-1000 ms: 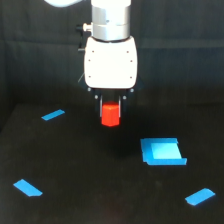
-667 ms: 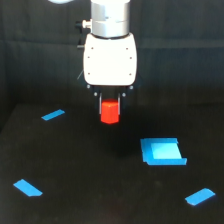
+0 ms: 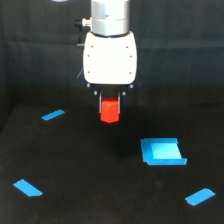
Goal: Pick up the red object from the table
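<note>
The small chunky red faceted block (image 3: pixel 110 110) sits clamped between the two short dark fingers of the white-bodied gripper (image 3: pixel 110 106), raised clear of the wide matte black table (image 3: pixel 100 200). The gripper hangs at the centre of the scene, near the table's far edge. To the exterior view's left of the block, a thin flat blue strip (image 3: pixel 53 115) lies on the table. Nearer the camera and further left lies a second flat blue strip (image 3: pixel 28 188). To the exterior view's right and in front of the block lies a larger flat blue square piece (image 3: pixel 162 151). Nearer the camera than it, in the near right corner, lies a third small blue strip (image 3: pixel 199 196).
</note>
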Motion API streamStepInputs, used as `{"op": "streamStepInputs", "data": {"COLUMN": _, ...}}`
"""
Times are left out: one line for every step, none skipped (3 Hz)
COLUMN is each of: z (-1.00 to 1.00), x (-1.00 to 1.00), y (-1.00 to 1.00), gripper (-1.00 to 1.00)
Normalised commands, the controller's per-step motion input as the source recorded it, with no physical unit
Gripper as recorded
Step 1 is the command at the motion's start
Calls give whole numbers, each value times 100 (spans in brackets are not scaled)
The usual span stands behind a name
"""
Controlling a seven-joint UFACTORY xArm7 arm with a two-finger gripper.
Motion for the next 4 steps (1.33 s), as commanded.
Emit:
{"op": "streamStepInputs", "data": {"z": 6, "x": 15, "y": -10, "gripper": -92}}
{"op": "streamStepInputs", "data": {"z": 14, "x": 0, "y": -9, "gripper": -100}}
{"op": "streamStepInputs", "data": {"z": 8, "x": 3, "y": -13, "gripper": -98}}
{"op": "streamStepInputs", "data": {"z": 1, "x": 1, "y": -13, "gripper": -98}}
